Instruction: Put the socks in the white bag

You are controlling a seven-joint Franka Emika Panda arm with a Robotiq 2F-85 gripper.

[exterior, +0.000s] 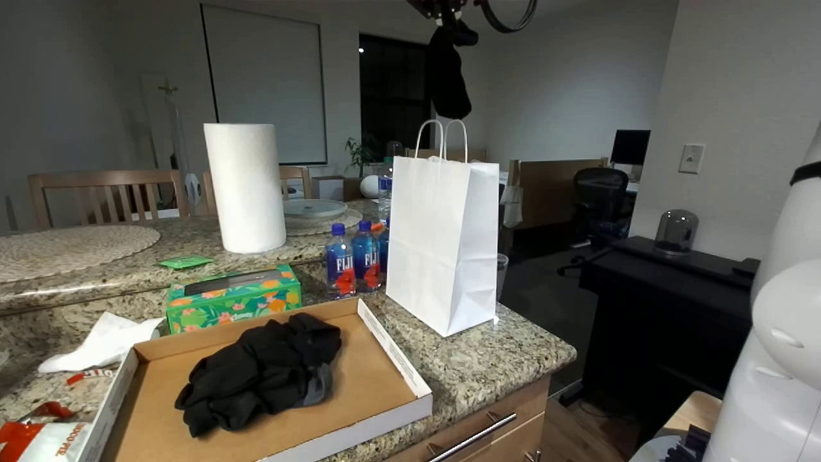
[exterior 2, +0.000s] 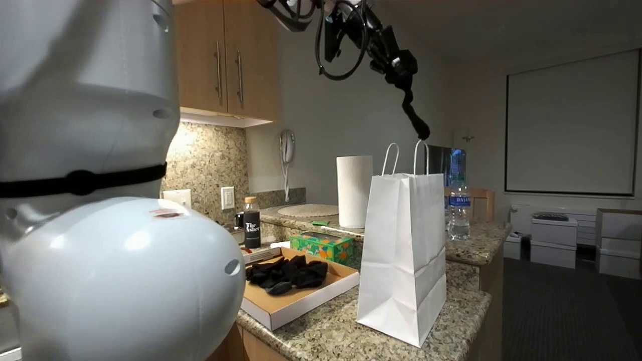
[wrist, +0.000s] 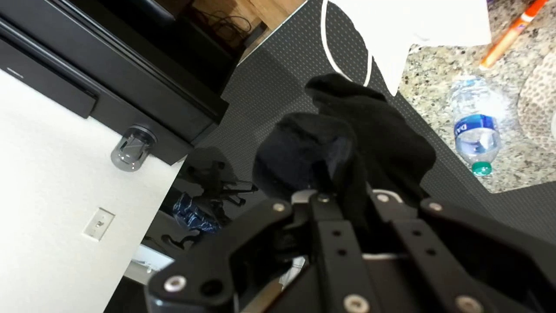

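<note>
My gripper [exterior: 452, 22] is shut on a black sock [exterior: 448, 77], which hangs down from the fingers. In an exterior view the gripper [exterior 2: 403, 75] is high up, with the sock [exterior 2: 415, 118] hanging close to the handle tops of the white bag [exterior 2: 393, 250]. The bag [exterior: 430, 237] stands upright on the counter, its two handles up. In the wrist view the sock [wrist: 373, 126] lies between and beyond the fingertips [wrist: 347, 198], near a handle of the bag [wrist: 430, 21]. More black socks [exterior: 263, 366] lie piled in a shallow cardboard box [exterior: 369, 385].
FIJI bottles [exterior: 340, 263] stand behind the bag, beside a green tissue box [exterior: 234, 298]. A paper towel roll [exterior: 247, 189] and a Dasani bottle [exterior 2: 459, 210] stand on the raised counter. The bag is near the granite counter's edge [exterior: 551, 350].
</note>
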